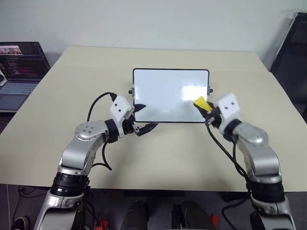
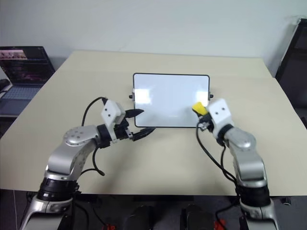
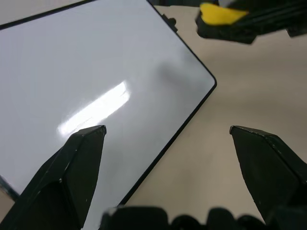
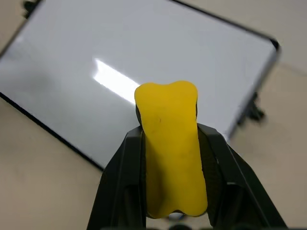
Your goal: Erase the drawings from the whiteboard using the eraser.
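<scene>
right gripper (image 4: 168,158) clamping eraser (image 4: 170,143), whiteboard (image 1: 163,96) (blank)

Beige table (image 1: 158,158), open laptop (image 1: 19,67)

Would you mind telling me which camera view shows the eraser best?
The right wrist view: the eraser is large there, its yellow top showing whole, clamped between the right gripper fingers above the whiteboard. Both head views show a small yellow tip; the left wrist view shows one yellow end.

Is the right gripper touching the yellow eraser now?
Touching. In the right wrist view, the right gripper has its jaws pressed against both sides of the eraser, above the whiteboard.
</scene>
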You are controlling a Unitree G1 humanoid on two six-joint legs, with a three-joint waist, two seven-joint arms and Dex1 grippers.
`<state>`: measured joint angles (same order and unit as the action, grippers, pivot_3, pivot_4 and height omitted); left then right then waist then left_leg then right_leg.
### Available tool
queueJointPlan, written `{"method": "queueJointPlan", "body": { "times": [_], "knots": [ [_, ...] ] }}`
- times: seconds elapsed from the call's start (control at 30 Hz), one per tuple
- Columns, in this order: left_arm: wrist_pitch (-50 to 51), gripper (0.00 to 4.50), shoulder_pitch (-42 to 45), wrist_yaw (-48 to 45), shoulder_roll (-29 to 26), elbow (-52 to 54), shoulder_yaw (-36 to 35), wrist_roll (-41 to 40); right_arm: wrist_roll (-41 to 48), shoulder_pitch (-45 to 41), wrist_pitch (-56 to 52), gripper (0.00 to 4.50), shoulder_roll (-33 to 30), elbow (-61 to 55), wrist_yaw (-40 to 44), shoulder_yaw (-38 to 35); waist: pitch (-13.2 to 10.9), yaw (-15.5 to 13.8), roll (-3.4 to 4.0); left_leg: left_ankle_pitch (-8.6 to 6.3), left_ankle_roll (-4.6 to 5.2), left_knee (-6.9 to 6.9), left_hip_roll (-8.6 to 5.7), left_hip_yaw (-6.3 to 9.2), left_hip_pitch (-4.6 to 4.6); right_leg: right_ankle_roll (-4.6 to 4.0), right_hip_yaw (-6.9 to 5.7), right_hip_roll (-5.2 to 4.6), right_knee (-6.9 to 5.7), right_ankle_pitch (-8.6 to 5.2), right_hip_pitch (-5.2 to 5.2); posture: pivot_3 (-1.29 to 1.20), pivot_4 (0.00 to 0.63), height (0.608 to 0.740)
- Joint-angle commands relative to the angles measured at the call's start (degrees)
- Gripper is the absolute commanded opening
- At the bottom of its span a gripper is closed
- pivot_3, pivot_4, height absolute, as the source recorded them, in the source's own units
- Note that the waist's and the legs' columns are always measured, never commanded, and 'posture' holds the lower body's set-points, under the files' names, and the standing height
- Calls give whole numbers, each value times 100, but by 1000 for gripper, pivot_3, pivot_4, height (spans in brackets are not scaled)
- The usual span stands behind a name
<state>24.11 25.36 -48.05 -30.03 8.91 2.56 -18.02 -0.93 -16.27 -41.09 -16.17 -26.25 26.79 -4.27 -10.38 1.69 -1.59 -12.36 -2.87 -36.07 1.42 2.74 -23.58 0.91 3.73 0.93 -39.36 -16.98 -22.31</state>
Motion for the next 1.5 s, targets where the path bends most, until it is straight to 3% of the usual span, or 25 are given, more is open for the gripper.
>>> {"method": "queueJointPlan", "body": {
  "times": [0.03,0.33,0.67,0.93,1.27,1.5],
  "knots": [
    [-416,4500,277,-495,-25,112,341,-2,66,415,-765,1099,92,-874,-399,-214,1,14,0,0,0,0,0,-2,2,5,1,0,1,-2,0,0,150,740],
    [-1323,4500,841,-1421,383,-772,1103,201,-4,554,-1591,1098,380,-662,-1271,-220,1,49,1,1,1,1,2,-21,16,24,8,12,-5,-14,4,0,150,740],
    [-1712,4500,1128,-1538,866,-1184,1394,460,113,4,-1206,1098,731,393,-1931,-635,1,62,1,0,3,4,4,-33,13,25,23,32,2,-13,0,0,150,740],
    [-1616,4500,1101,-1465,832,-1091,1319,505,361,-157,-937,1098,819,746,-2093,-902,1,62,1,-1,3,4,4,-33,12,25,24,32,1,-13,0,0,150,740],
    [-1464,4500,946,-1271,727,-810,1286,524,539,-299,-580,4475,702,1032,-2121,-833,1,64,1,-1,3,3,3,-34,12,16,24,32,1,-8,0,0,150,740],
    [-771,4500,558,-291,736,-310,774,443,861,-231,-247,4475,428,-71,-1492,-272,0,112,2,-1,3,4,7,-31,12,25,26,33,0,-13,0,0,150,740]
  ]
}}
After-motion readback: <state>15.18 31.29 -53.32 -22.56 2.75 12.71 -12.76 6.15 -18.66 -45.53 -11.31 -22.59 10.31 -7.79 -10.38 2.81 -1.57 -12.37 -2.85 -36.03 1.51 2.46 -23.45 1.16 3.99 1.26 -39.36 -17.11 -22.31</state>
